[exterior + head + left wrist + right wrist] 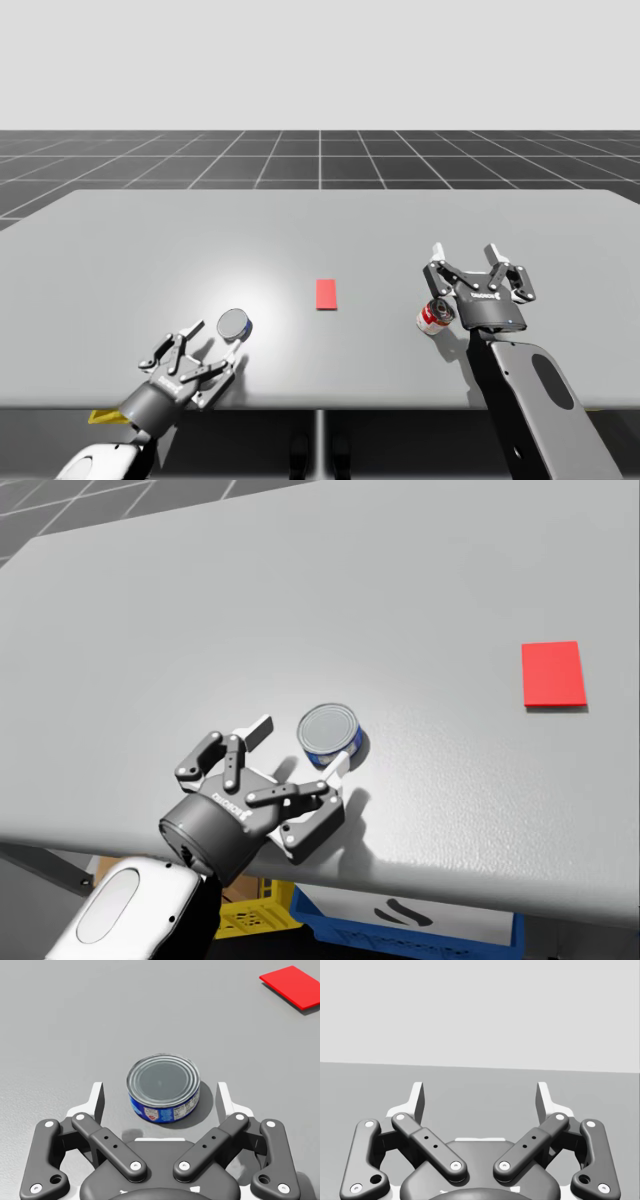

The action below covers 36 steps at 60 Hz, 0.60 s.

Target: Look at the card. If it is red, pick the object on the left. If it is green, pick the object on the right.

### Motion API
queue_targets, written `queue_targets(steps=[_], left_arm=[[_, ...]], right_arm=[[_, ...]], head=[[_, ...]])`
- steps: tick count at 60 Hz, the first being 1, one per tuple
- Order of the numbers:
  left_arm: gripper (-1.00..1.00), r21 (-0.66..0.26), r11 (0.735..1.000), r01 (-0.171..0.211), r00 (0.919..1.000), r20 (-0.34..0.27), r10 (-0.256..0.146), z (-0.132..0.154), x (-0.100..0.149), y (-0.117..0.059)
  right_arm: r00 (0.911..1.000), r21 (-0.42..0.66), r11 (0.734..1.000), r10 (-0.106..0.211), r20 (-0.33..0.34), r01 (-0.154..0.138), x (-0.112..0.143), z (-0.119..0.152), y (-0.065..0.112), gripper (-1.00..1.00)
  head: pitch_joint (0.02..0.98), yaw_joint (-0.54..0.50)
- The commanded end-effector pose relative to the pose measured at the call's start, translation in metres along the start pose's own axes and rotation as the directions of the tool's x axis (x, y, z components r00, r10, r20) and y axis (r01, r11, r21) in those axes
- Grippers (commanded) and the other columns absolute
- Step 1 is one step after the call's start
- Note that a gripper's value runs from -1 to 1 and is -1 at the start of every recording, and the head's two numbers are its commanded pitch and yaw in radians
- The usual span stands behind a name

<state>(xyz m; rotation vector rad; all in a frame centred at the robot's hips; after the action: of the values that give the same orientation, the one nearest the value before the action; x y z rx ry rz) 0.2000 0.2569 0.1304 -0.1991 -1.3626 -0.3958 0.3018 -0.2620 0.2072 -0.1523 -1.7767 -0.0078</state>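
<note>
A red card point(326, 294) point(553, 674) point(295, 980) lies flat at the table's middle. Left of it stands a short blue can point(235, 324) point(329, 734) point(163, 1087) with a silver lid, upright. My left gripper point(215, 342) point(300, 748) point(160, 1100) is open but not yet around it; the can sits just ahead of the two fingertips. On the right, a red can point(434, 318) rests on the table beside my right arm. My right gripper point(465, 255) point(480, 1097) is open, holds nothing, and points toward the far edge, above and past the red can.
The grey table point(120, 250) has its front edge close behind my left hand point(480, 875). Below that edge I see a yellow crate point(250, 910) and a blue crate point(420, 930).
</note>
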Motion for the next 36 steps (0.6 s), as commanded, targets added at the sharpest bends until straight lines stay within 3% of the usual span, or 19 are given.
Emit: queue_targets(steps=[1,10,35,36], left_arm=[[-1.00,0.011,1.000,-0.001,0.9999,-0.012,0.001,-0.017,0.000,-0.002],[-1.00,0.015,1.000,0.003,0.9993,-0.037,-0.003,-0.028,-0.002,-0.005],[-1.00,0.015,0.999,-0.031,0.9960,-0.083,0.032,-0.048,-0.006,-0.007],[-0.92,0.014,0.999,-0.031,0.9959,-0.084,0.032,-0.048,-0.007,-0.006]], right_arm=[[1.0000,-0.001,1.000,0.000,0.002,0.000,0.000,0.000,-0.001,-1.00],[1.0000,-0.003,1.000,-0.001,0.004,0.001,0.001,0.000,-0.001,-1.00],[1.0000,-0.005,1.000,-0.002,0.007,0.002,0.001,0.000,-0.003,-1.00],[1.0000,-0.005,1.000,-0.002,0.007,0.002,0.001,0.000,-0.002,-1.00]], head=[[0.913,0.36],[0.913,0.35],[0.910,0.34],[0.910,0.34]])
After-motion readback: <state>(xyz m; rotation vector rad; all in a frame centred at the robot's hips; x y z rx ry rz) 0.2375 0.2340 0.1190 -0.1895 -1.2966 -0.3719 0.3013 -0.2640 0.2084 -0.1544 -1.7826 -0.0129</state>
